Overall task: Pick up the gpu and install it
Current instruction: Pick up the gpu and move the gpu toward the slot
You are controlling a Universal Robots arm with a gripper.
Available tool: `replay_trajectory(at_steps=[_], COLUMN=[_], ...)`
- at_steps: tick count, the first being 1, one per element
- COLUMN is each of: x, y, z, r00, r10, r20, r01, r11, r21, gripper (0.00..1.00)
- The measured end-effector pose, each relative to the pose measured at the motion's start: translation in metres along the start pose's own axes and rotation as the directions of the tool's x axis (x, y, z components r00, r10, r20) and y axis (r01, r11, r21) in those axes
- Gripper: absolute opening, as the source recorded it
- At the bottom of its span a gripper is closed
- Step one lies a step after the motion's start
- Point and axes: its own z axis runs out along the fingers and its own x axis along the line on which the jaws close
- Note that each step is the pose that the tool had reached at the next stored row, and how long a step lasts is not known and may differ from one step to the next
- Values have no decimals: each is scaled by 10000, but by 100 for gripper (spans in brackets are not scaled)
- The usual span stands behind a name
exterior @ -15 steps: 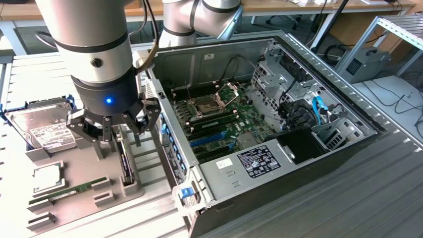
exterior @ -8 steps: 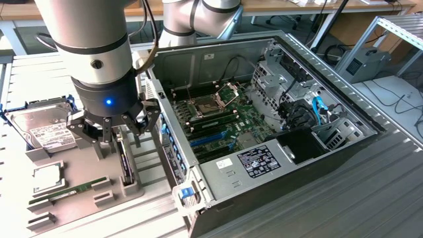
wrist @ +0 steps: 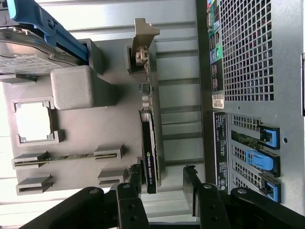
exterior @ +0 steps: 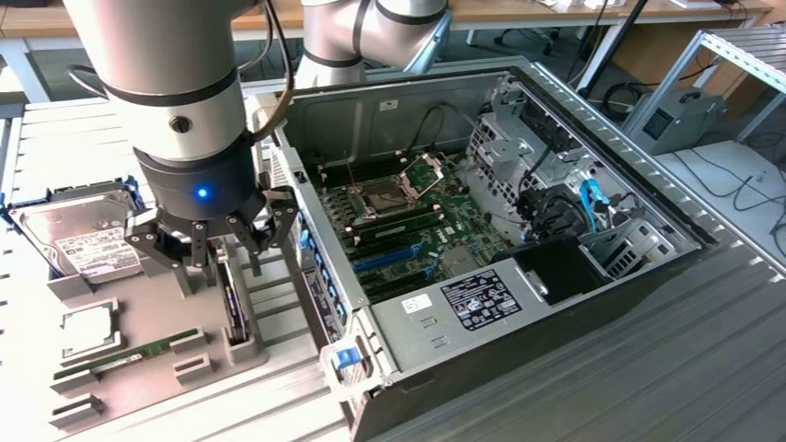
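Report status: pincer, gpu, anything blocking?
Pincer open. Thin black-faced gpu card with silver bracket stands on edge in grey holder below, not gripped. Nothing in between.

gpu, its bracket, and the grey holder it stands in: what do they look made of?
gpu: matte black face, probably plastic, on a green circuit board. Bracket: bare silvery sheet metal, bent at its end. Grey holder: uniform matte grey with blocky slots; looks like plastic, moulded or printed, can't tell which.
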Motion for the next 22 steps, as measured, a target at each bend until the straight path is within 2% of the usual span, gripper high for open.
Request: replay_trajectory(at_steps=[22], x=[3], y=[1], z=[53], r00=[10000], r10=[1], r20=[0], r01=[-1], r11=[10000], r21=[2], gripper=[48])
